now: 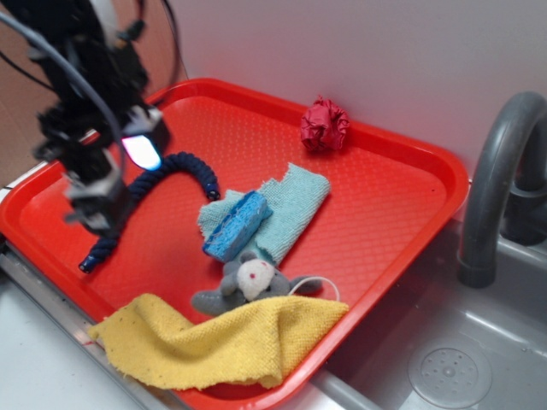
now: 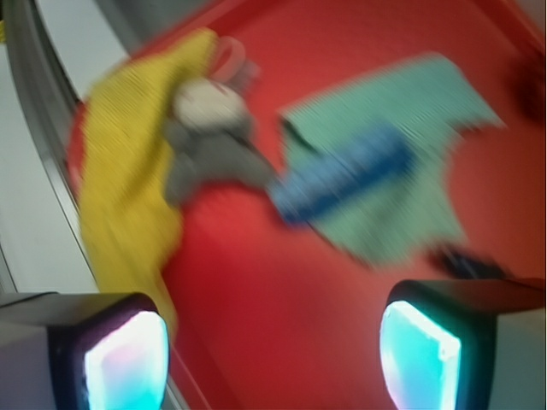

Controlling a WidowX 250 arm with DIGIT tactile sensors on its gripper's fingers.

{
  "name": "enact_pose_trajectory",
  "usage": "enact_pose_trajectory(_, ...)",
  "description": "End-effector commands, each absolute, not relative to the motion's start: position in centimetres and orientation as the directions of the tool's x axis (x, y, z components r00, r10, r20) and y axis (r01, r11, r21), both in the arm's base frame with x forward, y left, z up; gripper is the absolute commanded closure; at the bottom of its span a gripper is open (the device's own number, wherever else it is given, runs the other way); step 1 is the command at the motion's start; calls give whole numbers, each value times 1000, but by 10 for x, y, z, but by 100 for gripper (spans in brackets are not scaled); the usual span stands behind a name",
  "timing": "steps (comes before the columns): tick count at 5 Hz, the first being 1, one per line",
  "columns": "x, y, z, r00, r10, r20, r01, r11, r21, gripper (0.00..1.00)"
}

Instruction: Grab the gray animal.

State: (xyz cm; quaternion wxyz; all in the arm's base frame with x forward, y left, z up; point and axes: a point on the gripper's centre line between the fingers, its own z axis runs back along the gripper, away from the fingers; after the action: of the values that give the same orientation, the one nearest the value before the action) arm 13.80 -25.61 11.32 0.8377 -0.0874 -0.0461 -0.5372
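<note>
The gray animal (image 1: 248, 284), a small plush mouse with a cream face, lies on the red tray (image 1: 385, 196) near its front edge, just behind a yellow cloth. In the blurred wrist view it (image 2: 209, 145) sits at the upper left, far from the jaws. My gripper (image 1: 115, 175) hangs above the tray's left side, well left of the mouse and over the dark blue rope. Its jaws stand wide apart with only bare tray between them (image 2: 273, 354). It holds nothing.
A blue sponge (image 1: 238, 225) lies on a teal cloth (image 1: 291, 205) just behind the mouse. A yellow cloth (image 1: 222, 342) drapes over the tray's front edge. A dark blue rope (image 1: 162, 184) curves at the left. A crumpled red ball (image 1: 325, 125) sits at the back. A sink with a gray faucet (image 1: 491, 188) lies to the right.
</note>
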Motion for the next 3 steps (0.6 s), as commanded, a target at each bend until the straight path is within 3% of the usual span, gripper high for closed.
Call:
enact_pose_trajectory(1, 128, -312, 96, 362, -910, 203, 929, 334, -161, 0)
enact_pose_trajectory(2, 138, -319, 79, 413, -906, 95, 909, 403, -107, 0)
enact_pose_trajectory(3, 139, -325, 70, 386, -918, 86, 918, 373, -135, 0)
